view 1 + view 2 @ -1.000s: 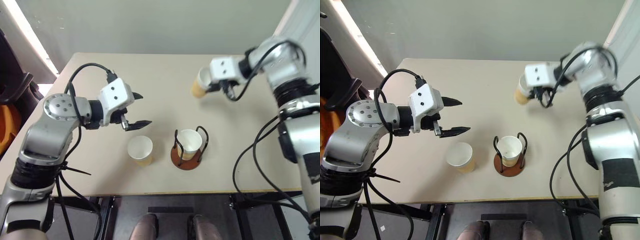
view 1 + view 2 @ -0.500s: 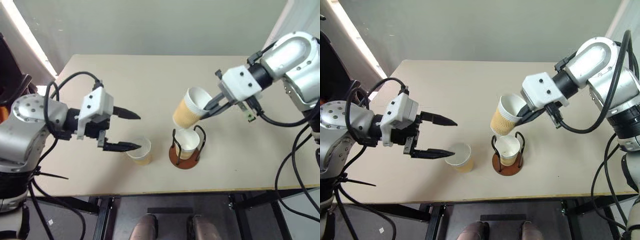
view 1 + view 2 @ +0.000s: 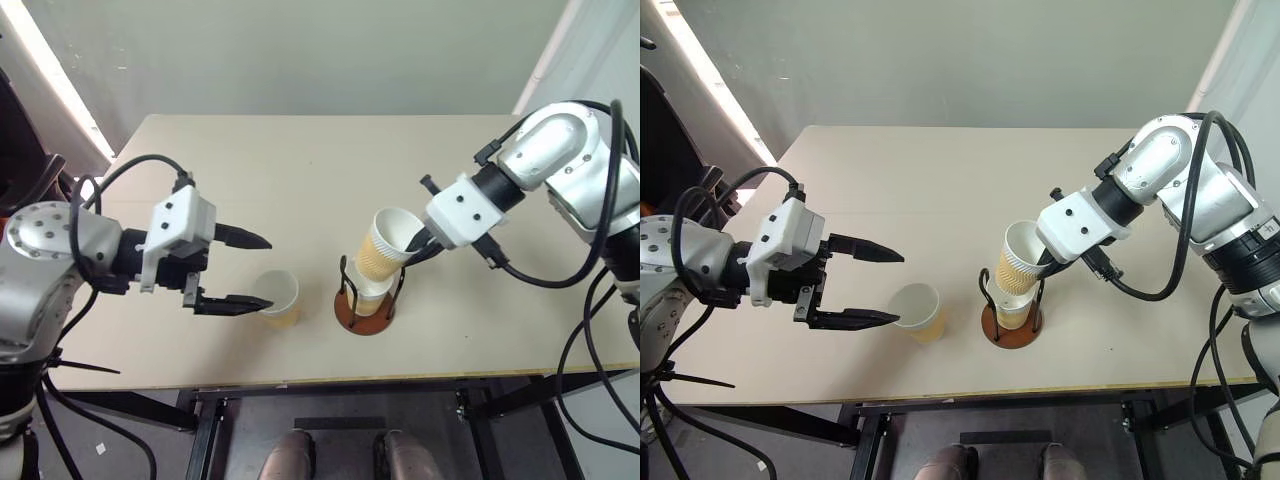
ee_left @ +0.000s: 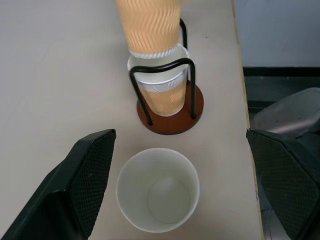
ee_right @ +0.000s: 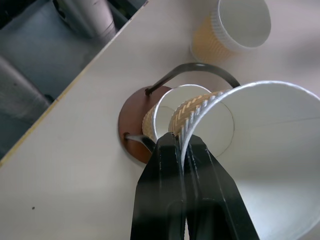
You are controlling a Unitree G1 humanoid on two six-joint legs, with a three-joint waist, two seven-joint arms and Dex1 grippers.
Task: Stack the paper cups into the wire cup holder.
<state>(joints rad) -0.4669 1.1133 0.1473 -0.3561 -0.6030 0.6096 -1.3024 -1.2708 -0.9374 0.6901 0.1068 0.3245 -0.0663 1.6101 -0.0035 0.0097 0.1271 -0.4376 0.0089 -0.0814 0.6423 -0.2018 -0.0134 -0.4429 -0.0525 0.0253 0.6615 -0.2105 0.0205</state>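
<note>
Cups first: we count three on the table (image 3: 480, 330). One cup (image 3: 368, 298) sits upright in the wire holder (image 3: 365, 312), between its two black loops, near the front edge of the table. Our right gripper (image 5: 182, 145) pinches the rim wall of a second cup (image 3: 388, 242), one finger inside and one outside. That cup is tilted, its mouth leaning toward our right arm, and its bottom end has entered the mouth of the cup in the holder, as the left wrist view shows; it is not seated. The third cup (image 3: 917, 310) stands upright and loose on the table just beside the holder, on its left. Our left gripper (image 3: 868, 287) is spread wide and holds nothing; its fingers are well above the loose cup, not touching it.
</note>
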